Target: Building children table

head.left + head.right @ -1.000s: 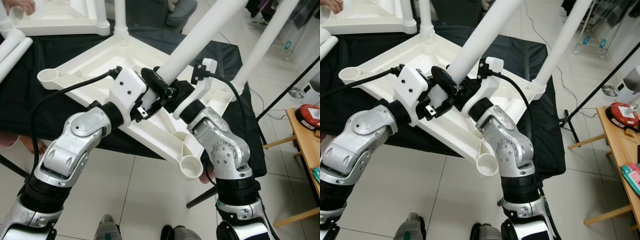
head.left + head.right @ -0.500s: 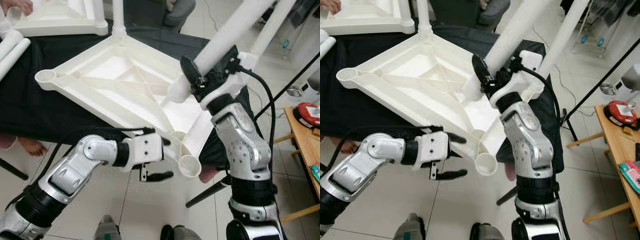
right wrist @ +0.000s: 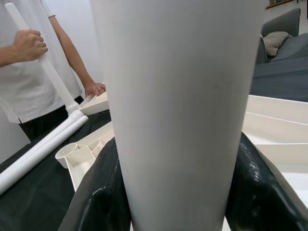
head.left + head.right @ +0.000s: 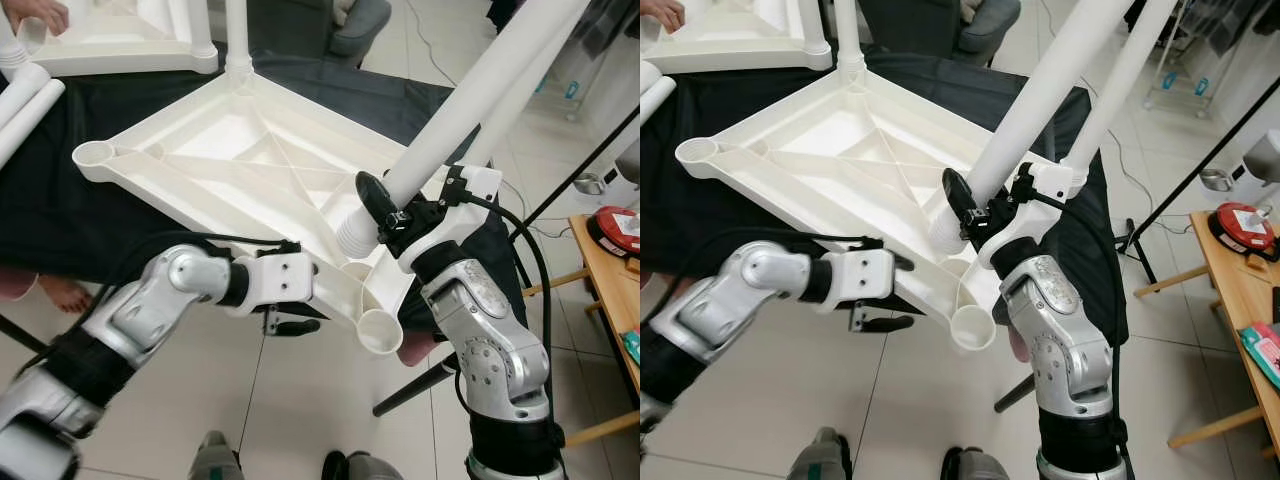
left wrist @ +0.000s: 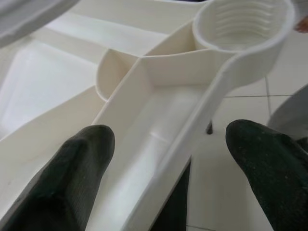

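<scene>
Now right claw [image 4: 385, 212] grips table leg [image 4: 470, 110] above tabletop [image 4: 200, 160].

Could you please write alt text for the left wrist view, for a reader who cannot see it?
The left hand, its two black fingers spread open, straddles the edge rail of an upturned white plastic tabletop. Just ahead at the tabletop's corner sits an empty round, ribbed leg socket, with pale tiled floor beneath.

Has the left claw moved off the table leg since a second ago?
Yes. The left claw let go of the white leg and dropped to the upturned tabletop's near edge, open beside the empty corner socket.
</scene>
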You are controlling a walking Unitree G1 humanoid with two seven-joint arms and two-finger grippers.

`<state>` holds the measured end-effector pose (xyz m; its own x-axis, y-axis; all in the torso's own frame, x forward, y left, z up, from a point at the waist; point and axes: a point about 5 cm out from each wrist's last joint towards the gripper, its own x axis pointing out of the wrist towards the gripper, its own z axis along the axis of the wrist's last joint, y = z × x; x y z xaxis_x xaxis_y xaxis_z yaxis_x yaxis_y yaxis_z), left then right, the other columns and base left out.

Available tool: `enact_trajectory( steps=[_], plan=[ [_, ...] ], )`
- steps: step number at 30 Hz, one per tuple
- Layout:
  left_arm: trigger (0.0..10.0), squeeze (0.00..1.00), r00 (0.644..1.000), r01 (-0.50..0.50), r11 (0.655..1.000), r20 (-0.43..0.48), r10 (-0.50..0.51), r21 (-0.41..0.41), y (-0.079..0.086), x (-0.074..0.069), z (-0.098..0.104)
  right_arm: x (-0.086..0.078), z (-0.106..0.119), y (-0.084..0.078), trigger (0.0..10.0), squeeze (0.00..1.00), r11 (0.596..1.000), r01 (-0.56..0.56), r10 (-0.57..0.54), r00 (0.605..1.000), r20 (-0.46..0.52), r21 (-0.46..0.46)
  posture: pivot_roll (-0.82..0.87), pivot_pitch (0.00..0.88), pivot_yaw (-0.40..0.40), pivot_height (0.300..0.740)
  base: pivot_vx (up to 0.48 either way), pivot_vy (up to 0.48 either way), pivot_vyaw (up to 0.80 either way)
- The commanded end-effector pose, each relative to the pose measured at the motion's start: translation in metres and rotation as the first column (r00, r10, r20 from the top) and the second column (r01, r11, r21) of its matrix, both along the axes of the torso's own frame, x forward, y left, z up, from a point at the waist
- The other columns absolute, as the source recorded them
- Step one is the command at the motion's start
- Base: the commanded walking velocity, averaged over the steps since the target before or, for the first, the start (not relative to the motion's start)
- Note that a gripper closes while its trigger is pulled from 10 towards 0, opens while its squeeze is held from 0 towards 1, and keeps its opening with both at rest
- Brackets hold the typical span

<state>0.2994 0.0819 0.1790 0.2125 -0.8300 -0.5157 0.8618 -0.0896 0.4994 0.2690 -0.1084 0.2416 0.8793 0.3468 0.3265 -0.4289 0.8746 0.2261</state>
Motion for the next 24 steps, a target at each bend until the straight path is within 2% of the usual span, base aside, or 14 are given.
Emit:
enact_trajectory(
  steps=[1,6,7,8,9,10,11,15,19,22,24],
  plan=[
    [10.0,0.00,0.998,-0.038,0.999,0.051,0.037,0.011,0.000,0.013,0.004,-0.003,0.002,-0.001,10.0,0.00,1.000,0.015,-0.015,1.000,0.012,-0.003,0.15,0.130,-0.065,0.740,0.000,0.000,0.00],
    [10.0,0.00,0.998,-0.031,0.998,0.048,0.029,0.059,0.002,0.017,-0.003,-0.003,0.003,-0.004,10.0,0.00,1.000,0.028,-0.028,1.000,0.014,-0.004,0.14,0.132,-0.062,0.740,0.000,0.000,0.00],
    [9.3,0.00,0.999,-0.029,0.997,0.032,0.026,0.075,0.004,0.017,-0.007,-0.003,0.003,-0.005,10.0,0.00,0.999,0.032,-0.032,0.999,0.016,-0.004,0.14,0.135,-0.060,0.740,0.000,0.000,0.00],
    [3.6,0.00,0.999,-0.028,0.995,0.020,0.026,0.091,0.006,0.017,-0.011,-0.002,0.004,-0.006,10.0,0.00,0.999,0.036,-0.036,0.999,0.017,-0.004,0.14,0.135,-0.060,0.740,0.000,0.000,0.00],
    [3.6,0.00,0.999,-0.028,0.995,0.020,0.026,0.091,0.006,0.017,-0.011,-0.002,0.004,-0.006,10.0,0.00,0.999,0.036,-0.036,0.999,0.017,-0.004,0.14,0.135,-0.060,0.740,0.000,0.000,0.00],
    [1.6,0.00,1.000,-0.025,0.995,0.003,0.025,0.098,0.009,0.017,-0.014,-0.003,0.005,-0.006,10.0,0.00,0.999,0.039,-0.039,0.999,0.017,-0.004,0.14,0.140,-0.059,0.740,0.000,0.000,0.00],
    [0.0,0.00,1.000,-0.022,0.995,-0.008,0.023,0.101,0.010,0.017,-0.016,-0.003,0.005,-0.007,10.0,0.00,0.999,0.041,-0.041,0.999,0.017,-0.003,0.14,0.140,-0.059,0.740,0.000,0.000,0.00],
    [0.0,0.00,0.999,-0.017,0.995,-0.035,0.021,0.099,0.012,0.017,-0.018,-0.004,0.005,-0.005,10.0,0.00,0.999,0.038,-0.038,0.999,0.013,-0.002,0.14,0.140,-0.059,0.740,0.000,0.000,0.00],
    [0.0,0.00,0.997,-0.036,0.997,-0.060,0.040,0.066,0.012,0.020,-0.021,-0.004,0.006,-0.003,10.0,0.00,1.000,0.030,-0.030,0.999,0.010,-0.001,0.14,0.144,-0.065,0.740,0.000,0.000,0.00],
    [0.0,0.00,0.994,-0.070,0.998,-0.080,0.070,0.003,0.010,0.025,-0.017,-0.003,0.007,-0.003,10.0,0.00,1.000,0.030,-0.030,0.999,0.010,-0.001,0.14,0.144,-0.065,0.740,0.000,0.000,0.00],
    [0.0,0.00,0.994,-0.070,0.998,-0.080,0.070,0.003,0.010,0.025,-0.017,-0.003,0.007,-0.003,10.0,0.00,1.000,0.030,-0.030,0.999,0.010,-0.001,0.14,0.144,-0.065,0.740,0.000,0.000,0.00]
  ],
)
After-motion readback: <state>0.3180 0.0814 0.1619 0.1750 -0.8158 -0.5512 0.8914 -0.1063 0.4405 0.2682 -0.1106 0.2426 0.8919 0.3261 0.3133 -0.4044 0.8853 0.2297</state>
